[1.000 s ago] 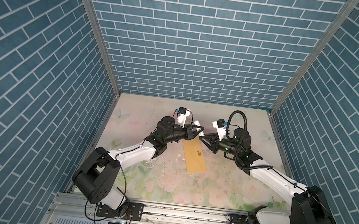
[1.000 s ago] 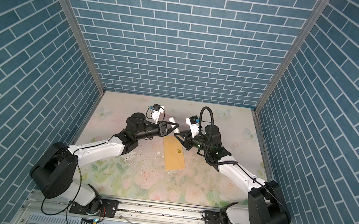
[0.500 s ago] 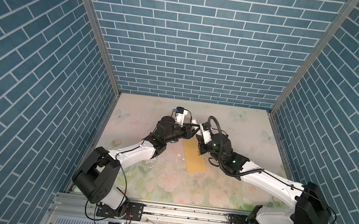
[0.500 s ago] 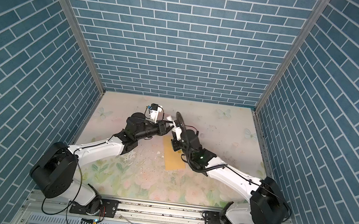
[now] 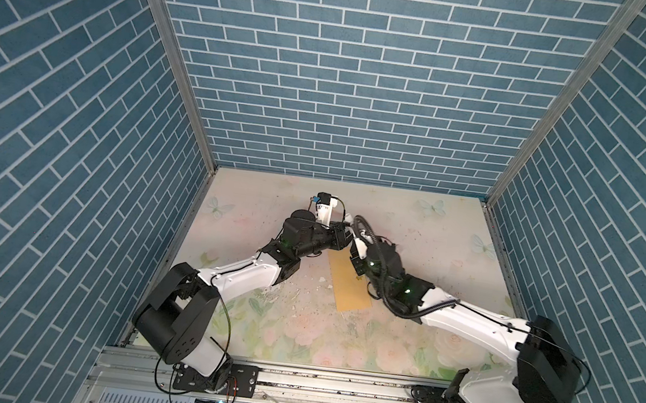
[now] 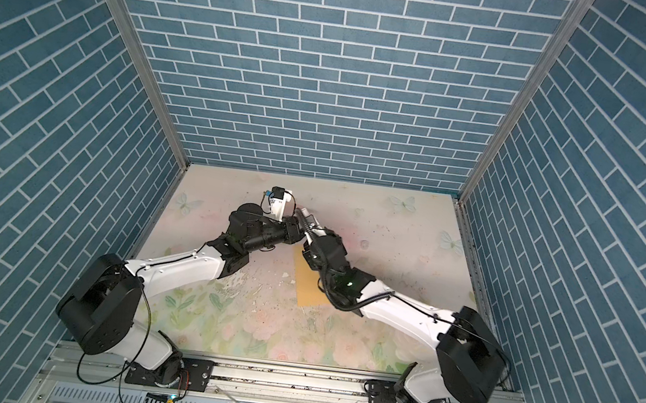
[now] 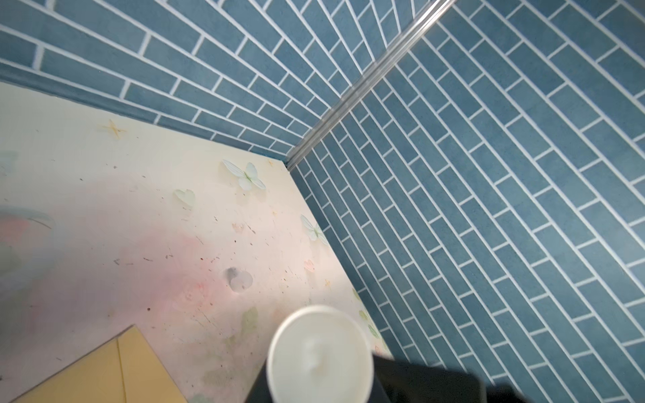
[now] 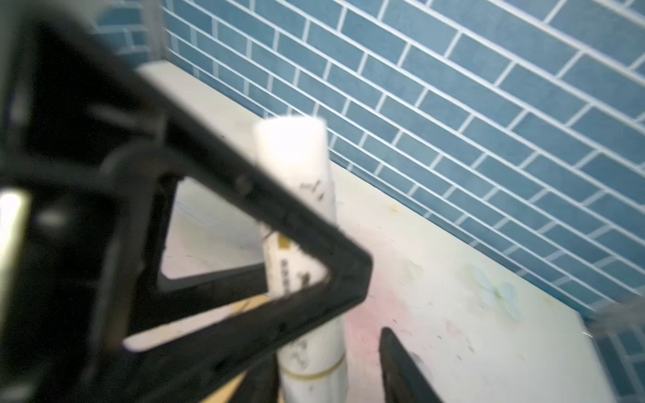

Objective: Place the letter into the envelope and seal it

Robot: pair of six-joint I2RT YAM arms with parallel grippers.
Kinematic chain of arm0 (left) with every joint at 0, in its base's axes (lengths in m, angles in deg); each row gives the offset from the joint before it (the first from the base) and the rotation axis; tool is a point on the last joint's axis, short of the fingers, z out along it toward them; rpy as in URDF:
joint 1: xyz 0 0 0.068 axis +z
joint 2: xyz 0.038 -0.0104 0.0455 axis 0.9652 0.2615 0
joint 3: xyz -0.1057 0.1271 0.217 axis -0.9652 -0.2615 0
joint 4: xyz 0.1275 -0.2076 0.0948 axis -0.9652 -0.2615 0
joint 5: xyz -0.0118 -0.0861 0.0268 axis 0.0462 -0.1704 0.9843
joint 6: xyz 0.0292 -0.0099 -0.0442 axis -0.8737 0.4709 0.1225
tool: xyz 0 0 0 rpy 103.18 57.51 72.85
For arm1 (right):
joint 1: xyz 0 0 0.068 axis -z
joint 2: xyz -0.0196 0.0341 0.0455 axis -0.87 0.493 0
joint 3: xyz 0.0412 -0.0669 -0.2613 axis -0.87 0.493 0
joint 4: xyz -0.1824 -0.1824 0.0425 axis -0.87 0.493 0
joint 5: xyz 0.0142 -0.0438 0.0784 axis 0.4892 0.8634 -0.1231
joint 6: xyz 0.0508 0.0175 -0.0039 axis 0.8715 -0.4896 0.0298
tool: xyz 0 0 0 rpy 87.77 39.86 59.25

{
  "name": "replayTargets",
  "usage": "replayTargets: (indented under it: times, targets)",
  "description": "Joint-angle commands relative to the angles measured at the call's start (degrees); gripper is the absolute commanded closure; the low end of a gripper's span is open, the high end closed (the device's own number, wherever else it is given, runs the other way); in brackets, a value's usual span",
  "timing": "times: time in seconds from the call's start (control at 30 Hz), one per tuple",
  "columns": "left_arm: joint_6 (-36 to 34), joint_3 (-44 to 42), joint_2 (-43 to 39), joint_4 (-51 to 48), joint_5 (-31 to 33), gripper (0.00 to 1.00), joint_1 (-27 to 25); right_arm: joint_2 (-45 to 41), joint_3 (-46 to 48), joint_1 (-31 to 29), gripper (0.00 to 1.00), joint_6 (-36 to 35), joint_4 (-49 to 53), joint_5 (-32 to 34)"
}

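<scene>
Envelope (image 5: 348, 285) lies flat mid-table (image 5: 433, 241). Can't see the letter, might be inside already. Left gripper (image 5: 340, 236) is pinching the white stick (image 8: 296, 167), and the right gripper (image 8: 328, 377) has its jaws spread around it. Sloppy handoff could drop the stick and shove the envelope.

**Around the workspace**

A floral table surface (image 5: 400, 346) with pale butterflies and dark specks, its print scuffed near the middle; blue brick-patterned walls (image 5: 347, 88) on three sides; metal corner posts (image 6: 131, 45); a white cylindrical stick (image 8: 300, 216), blurred, printed with small dark marks; a slotted metal rail (image 5: 332, 383) along the front edge.
</scene>
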Motion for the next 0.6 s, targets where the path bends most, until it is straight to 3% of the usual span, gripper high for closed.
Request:
replayTargets:
  times: [0.0, 0.1, 0.2, 0.57]
  targets:
    - [-0.8, 0.3, -1.3, -1.1, -4.2, 1.0, -0.3, -5.7, 4.4, 7.5, 0.38, 9.8, -0.3, -24.9]
    - [-1.4, 0.6, -1.5, -0.8, -5.6, 1.0, -0.2, -7.2, 6.1, 12.2, 0.37, 12.5, -0.7, -38.6]
    - [-1.9, 0.2, -1.9, -0.7, -6.1, 1.0, -0.2, -7.3, 6.7, 14.4, 0.39, 14.1, -1.4, -46.0]
    - [-2.1, 0.2, -2.1, -0.8, -6.8, 1.0, -0.2, -5.7, 7.6, 16.6, 0.7, 18.4, -6.9, -51.8]
